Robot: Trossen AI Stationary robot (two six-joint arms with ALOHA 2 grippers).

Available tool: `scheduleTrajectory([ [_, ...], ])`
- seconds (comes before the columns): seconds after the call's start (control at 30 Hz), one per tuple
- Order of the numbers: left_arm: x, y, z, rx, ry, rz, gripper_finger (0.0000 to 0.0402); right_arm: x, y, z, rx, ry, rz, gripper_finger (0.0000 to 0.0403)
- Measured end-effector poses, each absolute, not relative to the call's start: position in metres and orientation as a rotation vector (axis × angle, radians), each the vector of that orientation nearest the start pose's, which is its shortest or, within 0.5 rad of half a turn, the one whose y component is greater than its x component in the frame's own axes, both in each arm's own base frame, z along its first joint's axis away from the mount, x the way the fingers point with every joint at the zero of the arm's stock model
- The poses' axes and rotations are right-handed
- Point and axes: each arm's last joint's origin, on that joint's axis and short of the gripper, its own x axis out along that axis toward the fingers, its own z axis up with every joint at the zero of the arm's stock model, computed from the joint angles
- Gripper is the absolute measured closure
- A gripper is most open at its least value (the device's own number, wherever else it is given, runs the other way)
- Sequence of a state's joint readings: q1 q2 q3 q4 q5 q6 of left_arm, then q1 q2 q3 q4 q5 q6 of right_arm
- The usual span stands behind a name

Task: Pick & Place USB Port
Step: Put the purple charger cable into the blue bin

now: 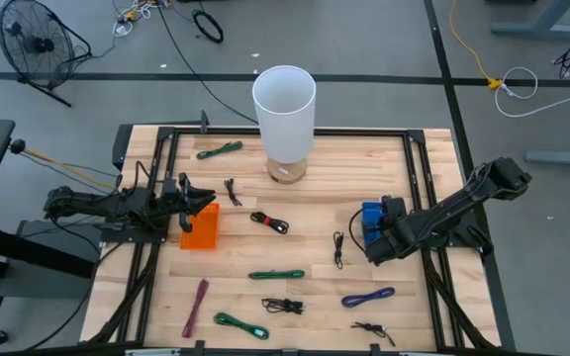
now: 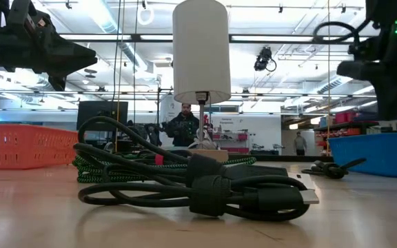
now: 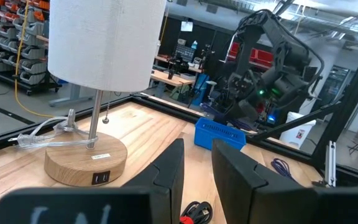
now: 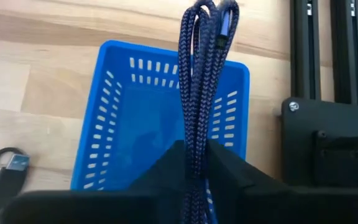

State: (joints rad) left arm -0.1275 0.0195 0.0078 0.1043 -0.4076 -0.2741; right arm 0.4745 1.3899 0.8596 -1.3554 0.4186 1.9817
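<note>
My right gripper [image 4: 194, 155] [image 1: 374, 239] hovers over the blue basket [image 4: 135, 124] [image 1: 368, 212] at the table's right and is shut on a bundled dark blue braided cable [image 4: 204, 74]. My left gripper [image 3: 197, 171] [image 1: 202, 201] is open with a narrow gap and holds nothing. It hangs above the orange basket [image 1: 201, 233] at the table's left and faces the lamp [image 3: 98, 43]. Several other bundled cables lie flat on the wood, among them a red-and-black one [image 1: 270, 222] and a green one [image 1: 276, 274]. My right gripper pinches the folded cable bundle [image 4: 196, 134] between its two fingers, several strands together. The fingers lie along the bundle, coming from above and slanting down. The looped end [image 4: 209, 12] sticks out past the fingertips, lifted clear over the blue basket's inside.
A lamp with a white shade [image 1: 284, 97] and a round wooden base [image 1: 286, 170] stands at the table's far middle. Cables lie scattered over the near half, such as a purple one [image 1: 368, 296] and a maroon one [image 1: 196, 307]. Black rails [image 1: 433, 188] frame the table.
</note>
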Motion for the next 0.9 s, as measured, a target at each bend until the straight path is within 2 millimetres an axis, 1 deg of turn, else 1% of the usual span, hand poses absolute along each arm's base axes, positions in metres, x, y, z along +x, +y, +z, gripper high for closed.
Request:
scheduleTrajectory([
  [0.2, 0.096, -0.001, 0.174, -0.297, -0.127, 0.266, 0.0317, 0.169, 0.071, 0.202, 0.661, 0.975, -1.388, 0.0252],
  [0.3, 0.096, -0.001, 0.174, -0.297, -0.127, 0.266, 0.0317, 0.169, 0.07, 0.202, 0.647, 0.988, -1.381, 0.0226],
  [0.37, 0.096, -0.001, 0.174, -0.297, -0.127, 0.266, 0.0317, 0.169, 0.068, 0.203, 0.631, 0.986, -1.396, 0.0217],
  [0.53, 0.096, -0.001, 0.174, -0.299, -0.127, 0.266, 0.0317, 0.171, 0.067, 0.202, 0.661, 0.993, -1.396, 0.0214],
  [0.63, 0.096, -0.001, 0.174, -0.298, -0.127, 0.266, 0.0317, 0.177, 0.07, 0.2, 0.718, 0.974, -1.341, 0.0217],
  [0.7, 0.096, -0.001, 0.174, -0.298, -0.128, 0.266, 0.0317, 0.179, 0.071, 0.199, 0.714, 0.982, -1.306, 0.022],
  [0.9, 0.096, -0.001, 0.174, -0.298, -0.127, 0.266, 0.0317, 0.174, 0.068, 0.189, 0.703, 1.023, -1.326, 0.023],
])
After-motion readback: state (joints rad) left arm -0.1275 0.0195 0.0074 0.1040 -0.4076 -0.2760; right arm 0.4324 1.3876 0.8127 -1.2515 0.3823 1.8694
